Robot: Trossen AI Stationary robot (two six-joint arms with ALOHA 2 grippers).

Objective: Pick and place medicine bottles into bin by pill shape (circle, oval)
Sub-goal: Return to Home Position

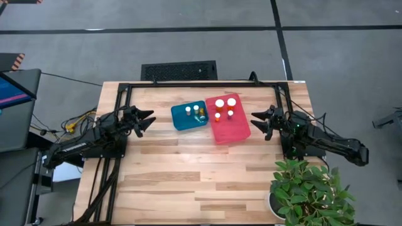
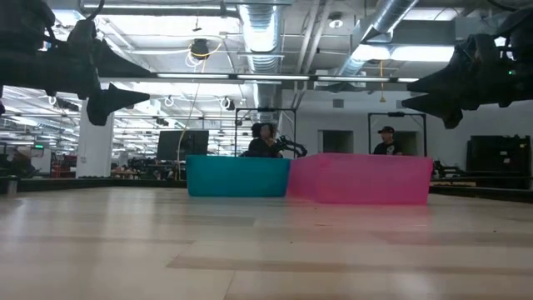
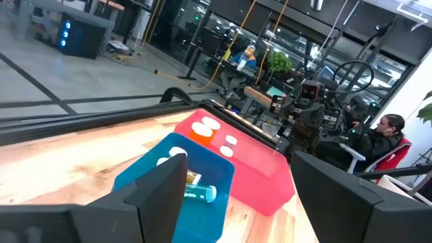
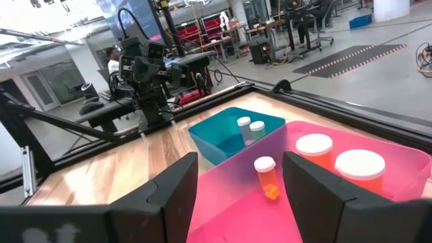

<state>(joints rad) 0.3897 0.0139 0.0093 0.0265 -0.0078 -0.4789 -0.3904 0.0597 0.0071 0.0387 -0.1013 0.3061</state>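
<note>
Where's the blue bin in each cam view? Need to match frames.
High: blue bin on the table's upper half, just left of centre.
Low: bin left of picture centre, far across the table.
Left wrist: bin straight ahead, nearer than the pink one.
Right wrist: bin beyond the pink one.
Landmark: pink bin, right beside it in all four.

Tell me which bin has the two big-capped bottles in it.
The pink bin, on the right arm's side of the blue bin: it holds two big-capped bottles beside smaller ones; the blue bin's bottles are all small-capped.
</note>
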